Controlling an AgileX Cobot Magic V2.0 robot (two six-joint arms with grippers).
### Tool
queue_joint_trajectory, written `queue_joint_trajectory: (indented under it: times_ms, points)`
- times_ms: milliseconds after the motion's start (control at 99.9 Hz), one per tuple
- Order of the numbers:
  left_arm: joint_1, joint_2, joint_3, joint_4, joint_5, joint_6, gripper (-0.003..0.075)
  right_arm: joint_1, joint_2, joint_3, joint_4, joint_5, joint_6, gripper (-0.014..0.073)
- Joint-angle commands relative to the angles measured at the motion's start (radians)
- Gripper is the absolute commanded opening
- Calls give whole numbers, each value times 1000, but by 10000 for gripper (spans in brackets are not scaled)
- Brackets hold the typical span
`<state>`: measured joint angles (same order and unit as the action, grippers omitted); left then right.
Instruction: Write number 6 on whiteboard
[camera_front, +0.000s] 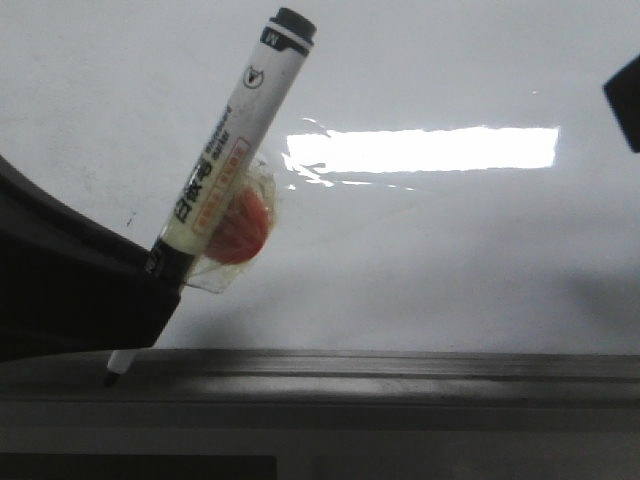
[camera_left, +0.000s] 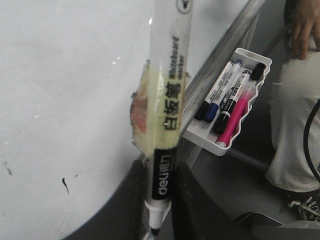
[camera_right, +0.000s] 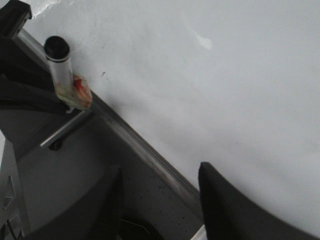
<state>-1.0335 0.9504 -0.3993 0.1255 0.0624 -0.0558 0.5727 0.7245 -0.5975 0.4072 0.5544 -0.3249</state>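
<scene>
Marker stands tilted at the left of the whiteboard, tip down over the near ledge, held in the left gripper. Tray hangs beside the board's edge, holding several pens. Right gripper sits over the near ledge, apart from the marker.

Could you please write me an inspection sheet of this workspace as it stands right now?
Surface: whiteboard glossy, with light glare and a dark grey ledge at its edge.
Job's things: no number 6 seen, only tiny stray ticks; marker uncapped, tip at the ledge.
Clutter: tray holding spare markers.
Grippers: left gripper shut on the marker; right gripper open, empty.
Cables: black cable beside a person.
Surroundings: seated person nearby.
</scene>
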Motion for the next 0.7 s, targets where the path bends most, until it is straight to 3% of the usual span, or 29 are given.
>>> queue_joint_trajectory:
  times_ms: [0, 401, 691]
  points:
    - [-8, -3, -34, 16, -92, -1, -19, 48, 50, -51, 23, -103, -13, 314]
    - [-8, -3, -34, 33, -90, -1, -19, 302, 260, -133, 12, -308, -13, 314]
    - [-45, -3, -34, 33, -90, -1, -19, 335, 350, -135, 12, -424, -13, 314]
